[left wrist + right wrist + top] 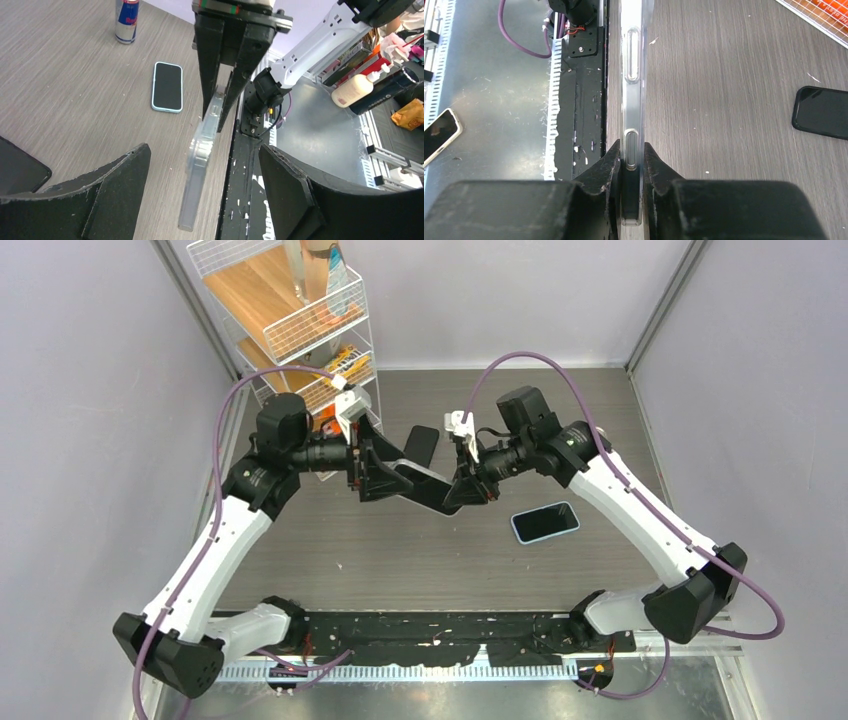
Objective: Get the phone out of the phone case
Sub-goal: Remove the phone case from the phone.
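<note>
Your right gripper (631, 150) is clamped on the clear phone case (632, 75), holding it edge-on above the table (724, 100). Your left gripper (202, 150) stands wide apart on either side of it. The case has a black-screened phone in it. The blue-rimmed phone (545, 522) lies flat on the table, well apart.

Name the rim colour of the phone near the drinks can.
The phone has a light blue rim; clearest in the left wrist view.

In view are four phones: blue-rimmed phone (545, 523), black phone (421, 445), pale-rimmed phone (439, 134), phone in the case; one clear case (204, 142); one can (126, 20).
</note>
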`<state>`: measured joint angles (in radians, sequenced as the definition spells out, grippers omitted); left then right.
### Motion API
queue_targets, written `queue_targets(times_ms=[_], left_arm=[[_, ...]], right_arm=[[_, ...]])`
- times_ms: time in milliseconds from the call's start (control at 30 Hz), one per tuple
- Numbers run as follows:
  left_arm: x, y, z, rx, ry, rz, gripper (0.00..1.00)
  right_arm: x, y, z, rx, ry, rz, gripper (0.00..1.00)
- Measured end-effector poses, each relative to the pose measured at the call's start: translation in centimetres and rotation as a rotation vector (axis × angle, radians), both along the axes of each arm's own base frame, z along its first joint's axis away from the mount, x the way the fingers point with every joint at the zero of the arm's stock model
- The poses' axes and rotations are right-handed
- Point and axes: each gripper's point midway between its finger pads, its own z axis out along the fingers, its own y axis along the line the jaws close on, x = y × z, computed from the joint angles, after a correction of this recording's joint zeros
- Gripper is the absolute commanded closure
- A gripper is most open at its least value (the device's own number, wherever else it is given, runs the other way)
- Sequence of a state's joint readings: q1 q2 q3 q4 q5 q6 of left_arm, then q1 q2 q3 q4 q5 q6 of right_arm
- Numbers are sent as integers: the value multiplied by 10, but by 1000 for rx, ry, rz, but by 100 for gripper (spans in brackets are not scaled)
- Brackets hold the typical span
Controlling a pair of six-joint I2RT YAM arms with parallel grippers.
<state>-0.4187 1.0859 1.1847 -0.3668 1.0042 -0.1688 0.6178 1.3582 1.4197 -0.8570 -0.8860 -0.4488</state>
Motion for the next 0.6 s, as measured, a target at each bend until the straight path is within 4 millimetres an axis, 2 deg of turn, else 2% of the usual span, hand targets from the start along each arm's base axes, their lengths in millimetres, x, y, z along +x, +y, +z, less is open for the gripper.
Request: queue_targets(times_ms=[267,600], left_arm=[[13,-8,7,-21,64,13,31],[20,-12,3,-27,130,21,63]], right_arm=[[3,-5,-5,-25,-34,-19,95],[6,-7,-11,-45,-41,-35,95]])
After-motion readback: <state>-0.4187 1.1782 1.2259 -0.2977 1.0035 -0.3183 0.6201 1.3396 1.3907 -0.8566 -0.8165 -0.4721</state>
